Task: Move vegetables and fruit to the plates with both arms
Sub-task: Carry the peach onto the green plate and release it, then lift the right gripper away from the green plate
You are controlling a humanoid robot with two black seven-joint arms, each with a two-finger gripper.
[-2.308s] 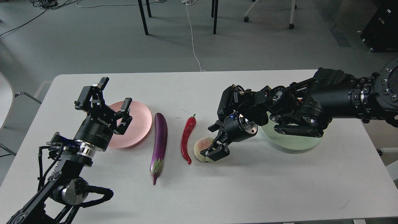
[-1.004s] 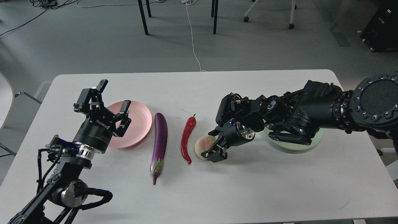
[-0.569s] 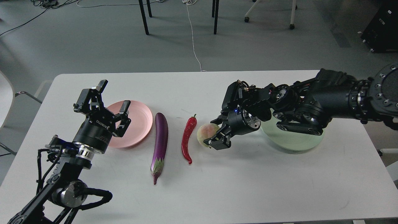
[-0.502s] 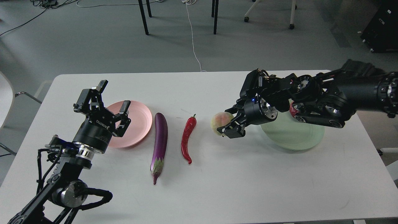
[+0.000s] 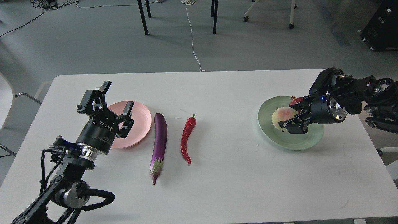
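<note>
My right gripper (image 5: pixel 287 119) is shut on the pale peach (image 5: pixel 280 116) and holds it just over the pale green plate (image 5: pixel 276 140) at the table's right. The dark red fruit (image 5: pixel 295 100) peeks out behind the gripper at the plate's far side. The purple eggplant (image 5: pixel 159 140) and the red chili pepper (image 5: pixel 187 137) lie side by side mid-table. My left gripper (image 5: pixel 116 100) is open and empty, raised over the left part of the pink plate (image 5: pixel 140 124).
The white table (image 5: pixel 230 186) ends close to the green plate on the right. Chair and table legs (image 5: pixel 143 17) and cables stand on the floor beyond the far edge.
My right gripper closed on the peach beside the chili, lifted it and carried it right to above the green plate. The dark red fruit now shows. The left gripper shifted slightly right.
</note>
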